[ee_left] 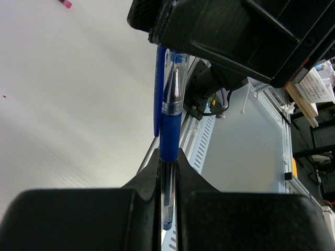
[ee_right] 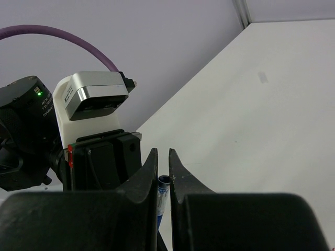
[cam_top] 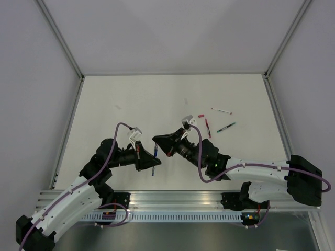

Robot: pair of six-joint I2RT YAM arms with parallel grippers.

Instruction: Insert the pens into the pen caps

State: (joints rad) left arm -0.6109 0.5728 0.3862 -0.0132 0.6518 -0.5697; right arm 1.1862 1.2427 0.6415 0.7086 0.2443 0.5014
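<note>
Where we work: at 7 o'clock from the middle of the table [cam_top: 115, 104], seen from above.
Left gripper [ee_left: 168, 178]: we have it clamped on the blue pen [ee_left: 170, 130], fingers pressed on the clear barrel just behind the blue grip sleeve.
Right gripper [ee_right: 163, 159]: at 12 o'clock from the left one, nose to nose; fingers nearly together on the blue cap [ee_right: 163, 182].
Blue pen: its writing end points into our right gripper.
Loose pens: red pen [cam_top: 208, 127], white pen [cam_top: 221, 111] and dark pen [cam_top: 226, 127] lie between 2 and 3 o'clock from our right gripper.
Red cap [cam_top: 201, 115]: near the red pen, at its 11 o'clock.
</note>
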